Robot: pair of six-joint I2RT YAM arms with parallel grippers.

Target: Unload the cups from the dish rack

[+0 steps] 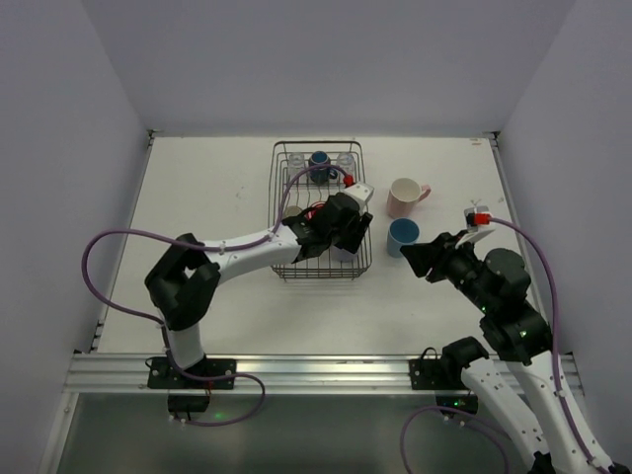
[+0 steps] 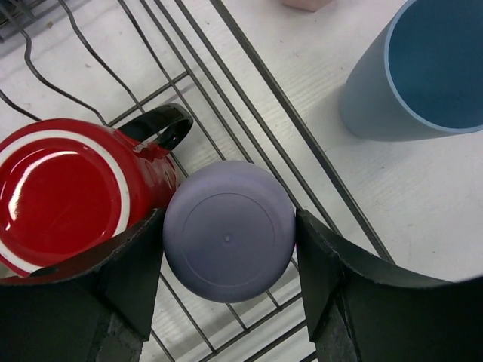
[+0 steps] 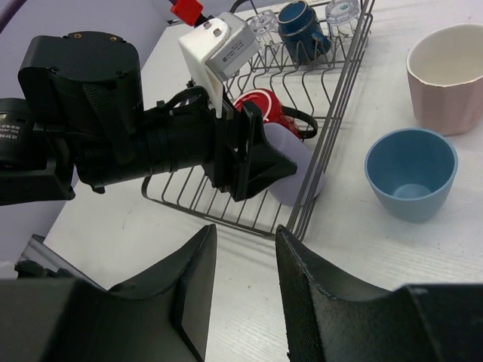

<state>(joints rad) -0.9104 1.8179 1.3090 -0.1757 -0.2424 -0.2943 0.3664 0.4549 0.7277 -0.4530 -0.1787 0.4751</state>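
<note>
The dark wire dish rack (image 1: 279, 202) stands mid-table. My left gripper (image 1: 346, 235) reaches into its near right corner. Its fingers press both sides of an upside-down lavender cup (image 2: 228, 230), which still rests on the rack wires (image 2: 249, 68); the cup also shows in the right wrist view (image 3: 298, 181). A red mug (image 2: 60, 188) lies beside it. A dark blue mug (image 1: 319, 161) and two clear glasses (image 1: 346, 160) stand at the rack's far end. A light blue cup (image 1: 402, 237) and a pink mug (image 1: 403, 196) stand upright on the table right of the rack. My right gripper (image 3: 245, 241) is open and empty.
My right gripper (image 1: 420, 259) hovers over the table just right of the rack's near corner (image 3: 290, 226), close to the light blue cup (image 3: 411, 173). The left arm's purple cable arcs over the rack. White walls enclose the table on three sides.
</note>
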